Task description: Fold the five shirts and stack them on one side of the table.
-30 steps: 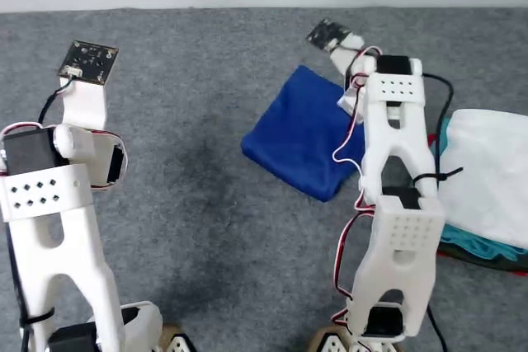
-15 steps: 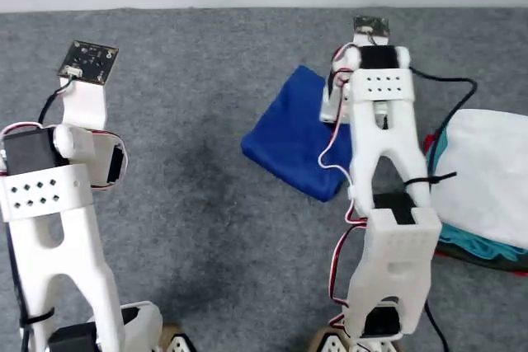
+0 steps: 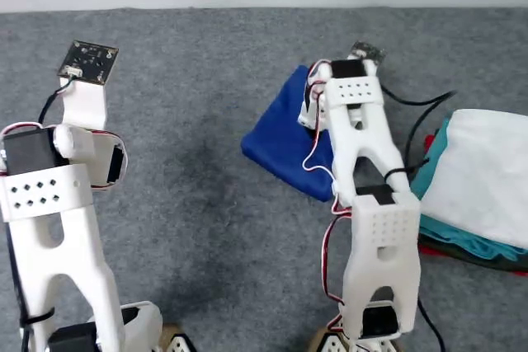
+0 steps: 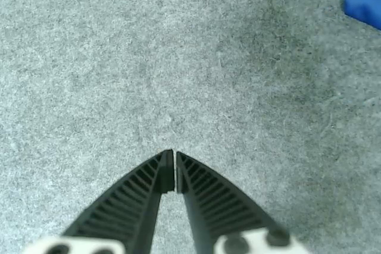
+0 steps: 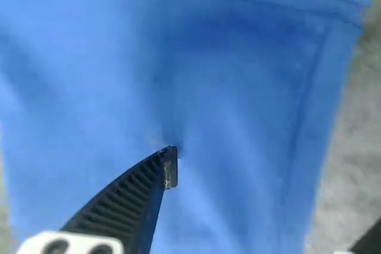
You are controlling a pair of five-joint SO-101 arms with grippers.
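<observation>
From where I stand, most of the work looks done. At the right edge of the frame in the high view sits a stack of folded shirts: a white shirt (image 3: 487, 171) on top, a teal shirt (image 3: 458, 239) under it, and beneath that a dark layer with a red edge (image 3: 516, 269) peeking out. I cannot count exactly how many lie in the pile.

The blue shirt (image 3: 280, 138) lies by itself on the grey table (image 3: 206, 80), a little right of centre and near the stack but not on it. It is already folded into a rough square.

The right arm (image 3: 363, 171) stretches out over the blue shirt. In its wrist view the right gripper (image 5: 262, 200) stands wide open with nothing in it. One ribbed finger (image 5: 158, 176) presses its tip into the blue cloth and makes a small dimple, while the other jaw is just a dark sliver at the lower right corner.

The left arm (image 3: 49, 204) stands at the left of the frame, well apart from the shirts. The left gripper (image 4: 174, 171) is closed on nothing over bare table.

I'd judge the blue shirt to be the last piece, and what remains is to take hold of it and set it on the stack.
</observation>
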